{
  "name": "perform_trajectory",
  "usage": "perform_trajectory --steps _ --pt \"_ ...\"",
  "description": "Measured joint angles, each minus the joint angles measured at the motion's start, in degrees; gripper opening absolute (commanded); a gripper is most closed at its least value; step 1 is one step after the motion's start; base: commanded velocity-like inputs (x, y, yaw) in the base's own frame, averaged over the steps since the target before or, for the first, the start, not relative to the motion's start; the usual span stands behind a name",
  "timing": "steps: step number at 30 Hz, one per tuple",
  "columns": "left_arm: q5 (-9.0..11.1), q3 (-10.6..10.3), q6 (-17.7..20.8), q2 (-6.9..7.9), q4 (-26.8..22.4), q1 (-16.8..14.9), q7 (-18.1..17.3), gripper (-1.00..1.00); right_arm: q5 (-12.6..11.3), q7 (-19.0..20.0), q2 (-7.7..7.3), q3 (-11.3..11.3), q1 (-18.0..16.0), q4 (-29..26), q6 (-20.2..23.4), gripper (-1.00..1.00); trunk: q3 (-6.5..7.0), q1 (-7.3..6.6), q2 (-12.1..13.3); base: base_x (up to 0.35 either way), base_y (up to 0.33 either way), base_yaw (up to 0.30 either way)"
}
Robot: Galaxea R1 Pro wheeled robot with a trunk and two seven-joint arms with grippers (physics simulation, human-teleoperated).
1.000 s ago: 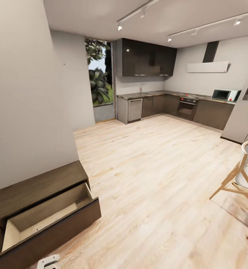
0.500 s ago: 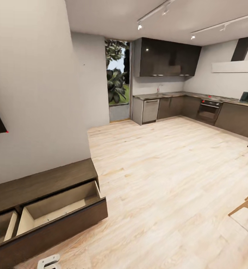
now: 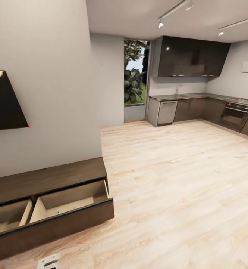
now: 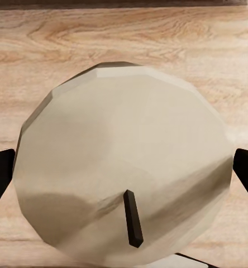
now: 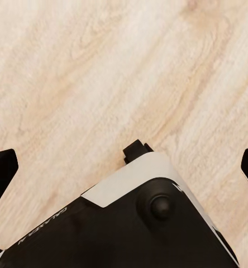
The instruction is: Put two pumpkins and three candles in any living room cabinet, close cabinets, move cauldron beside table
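Candle (image 4: 124, 167) held over the wood floor (image 3: 183, 179)
Left gripper (image 4: 124, 173) grasps the candle (wick facing the camera); right gripper (image 5: 124, 167) spread wide, holding nothing; cabinet (image 3: 45, 209) drawers stand open.

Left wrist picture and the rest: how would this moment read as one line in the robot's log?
left gripper: shut on candle | right gripper: open, nothing between fingers | cabinet: both drawers open | under both arms: wood floor

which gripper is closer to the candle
Left. The left gripper has the candle between its fingers; the right gripper hangs over bare wood floor with no candle by it.
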Motion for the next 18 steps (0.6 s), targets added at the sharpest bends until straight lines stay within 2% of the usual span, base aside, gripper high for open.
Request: perform_trajectory --steps 18 --pt "0.0 0.0 0.0 0.0 0.0 0.0 0.0 -1.0 0.0 0.0 0.03 0.0 0.0 0.0 0.0 1.0 0.0 0.0 0.0 0.065 -0.163 0.29"
